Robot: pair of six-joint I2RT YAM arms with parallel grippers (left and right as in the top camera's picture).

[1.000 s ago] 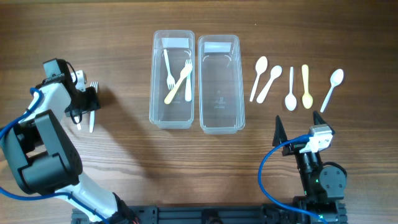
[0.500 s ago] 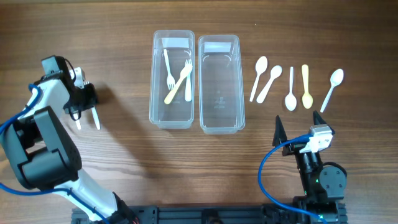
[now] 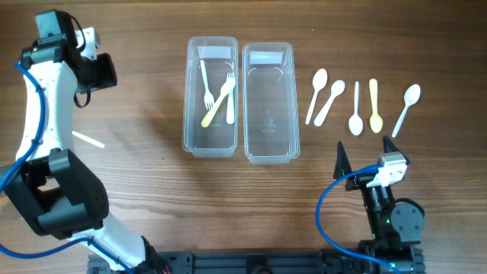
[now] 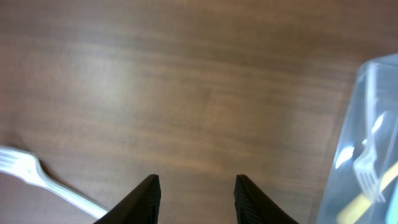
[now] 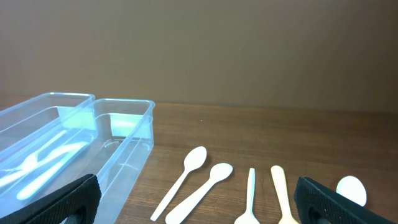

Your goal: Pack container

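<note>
One fork lies outside the parted left jaws

Left hand parted, empty; right hand spread wide.

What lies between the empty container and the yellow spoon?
Three white spoons lie side by side between the empty container and the yellow spoon, clearest in the overhead view.

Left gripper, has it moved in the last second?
Yes. The left gripper moved up the overhead view, from beside the fork container's near end toward its far end.
</note>
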